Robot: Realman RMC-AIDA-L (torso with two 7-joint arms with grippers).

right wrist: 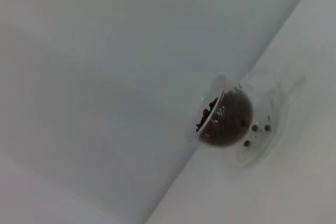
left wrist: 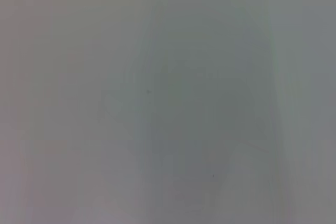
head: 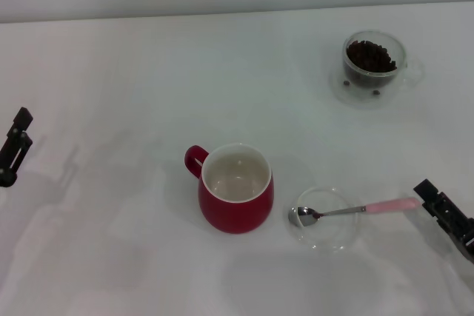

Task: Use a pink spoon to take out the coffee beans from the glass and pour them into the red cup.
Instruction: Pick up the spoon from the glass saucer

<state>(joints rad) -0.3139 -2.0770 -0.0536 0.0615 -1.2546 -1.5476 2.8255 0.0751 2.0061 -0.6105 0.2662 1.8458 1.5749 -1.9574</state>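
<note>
The worktop (head: 111, 72) is plain white and runs back to a pale wall at its far edge; the left wrist view gives me nothing but blank surface.

Near the middle of the worktop, about mid-width, I have the red cup (head: 235, 189) standing upright, its white inside empty and its loop handle turned toward the left. Just beside it on the right is a shallow clear dish (head: 326, 234), and the pink spoon (head: 354, 211) lies across it: metal bowl resting inside the dish, pink handle sticking out over the rim toward the right edge. The glass (head: 374, 61) sits well apart, up toward the far right corner, on its saucer (head: 354, 92), filled with coffee beans (head: 371, 55); a few stray beans seem to lie on the saucer. The right wrist view shows the same glass (right wrist: 227, 116) from a distance.

My right gripper (head: 448, 216) hangs at the right edge, its tip just beside the end of the spoon handle but not on it, holding nothing; I cannot tell how wide the fingers stand. The left gripper (head: 15, 146) is parked at the left edge, carrying nothing, and I cannot tell its fingers either.

I judge this to be the very first step: the approach to pick up the spoon, with no beans moved yet. Next I need to bring the right gripper onto the pink handle, close on it squarely, and lift without dragging the dish.
</note>
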